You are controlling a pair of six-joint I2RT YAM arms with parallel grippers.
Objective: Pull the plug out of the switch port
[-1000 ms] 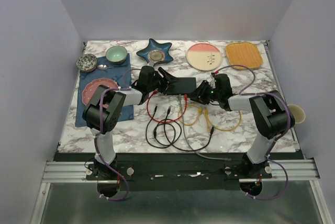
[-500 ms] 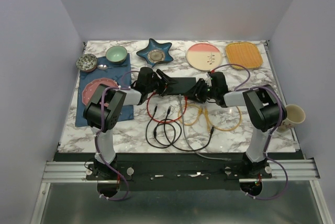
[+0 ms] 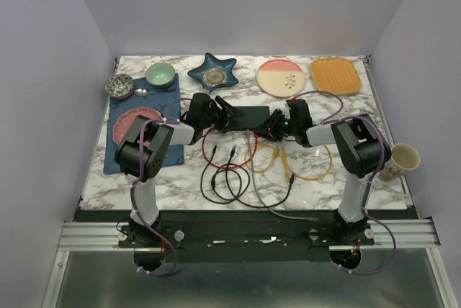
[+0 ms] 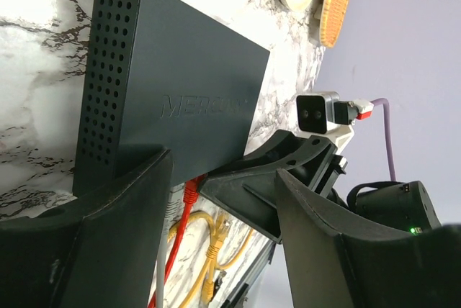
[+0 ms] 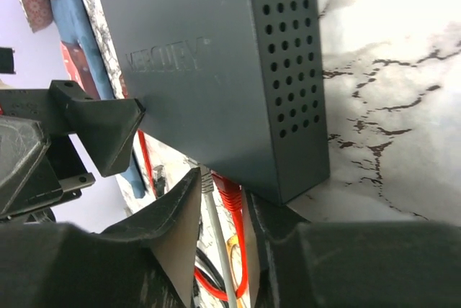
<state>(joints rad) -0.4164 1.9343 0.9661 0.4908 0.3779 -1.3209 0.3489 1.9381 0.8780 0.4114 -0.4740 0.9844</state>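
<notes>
The switch (image 3: pixel 248 115) is a flat matte-black box lying mid-table. A red plug (image 5: pixel 230 196) and a grey plug (image 5: pixel 208 182) sit side by side in the ports on its near edge. My right gripper (image 5: pixel 222 186) is closed in on both plugs; one pad touches the red plug and the other fingertip touches the grey one. In the top view this right gripper (image 3: pixel 268 129) is at the switch's near right edge. My left gripper (image 4: pixel 224 168) stands open at the switch's (image 4: pixel 180 70) left end, one finger against the perforated side and the other clear of it.
Red (image 3: pixel 216 151), black (image 3: pixel 223 178), grey (image 3: pixel 252 171) and yellow (image 3: pixel 302 168) cables loop in front of the switch. A star dish (image 3: pixel 213 72), green bowl (image 3: pixel 160 74), pink plate (image 3: pixel 281 76) and orange mat (image 3: pixel 335 75) line the back. A paper cup (image 3: pixel 403 157) stands at the right edge.
My right gripper has moved left to the switch's port edge, and its jaws have narrowed onto the two plugs. The left arm and the switch have stayed put.
</notes>
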